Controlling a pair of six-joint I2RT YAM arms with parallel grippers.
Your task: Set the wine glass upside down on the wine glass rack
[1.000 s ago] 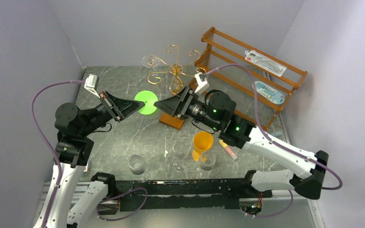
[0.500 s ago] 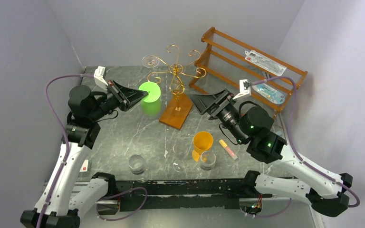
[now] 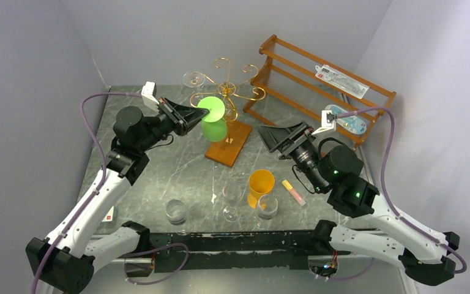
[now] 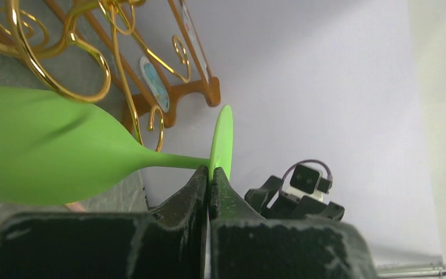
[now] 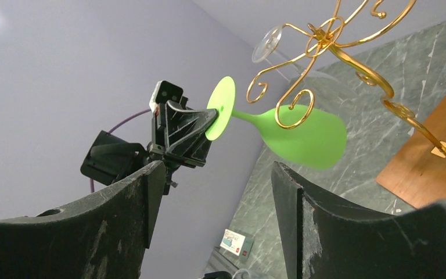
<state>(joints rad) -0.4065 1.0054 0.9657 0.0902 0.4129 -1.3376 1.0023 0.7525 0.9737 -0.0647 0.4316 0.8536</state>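
Note:
My left gripper (image 3: 194, 113) is shut on the round foot of a green wine glass (image 3: 213, 120), held upside down in the air with its bowl hanging beside the gold wire rack (image 3: 227, 92). In the left wrist view the gripper (image 4: 209, 173) pinches the foot's rim, and the green glass (image 4: 46, 148) lies just under a gold curl (image 4: 64, 64). In the right wrist view the glass (image 5: 302, 135) hangs behind a spiral arm (image 5: 293, 102). My right gripper (image 3: 270, 133) is open and empty, right of the rack's orange-brown base (image 3: 227, 144).
A clear wine glass (image 3: 191, 78) hangs on the rack's far-left arm. A brown slatted shelf (image 3: 318, 86) with packets stands at the back right. An orange cup (image 3: 260, 184), a clear wine glass (image 3: 231, 201) and two tumblers (image 3: 176, 211) stand near the front edge.
My left gripper has carried the green glass toward the back and to the right, to the rack's arms. My right gripper has pulled back from the rack to the right and stays open.

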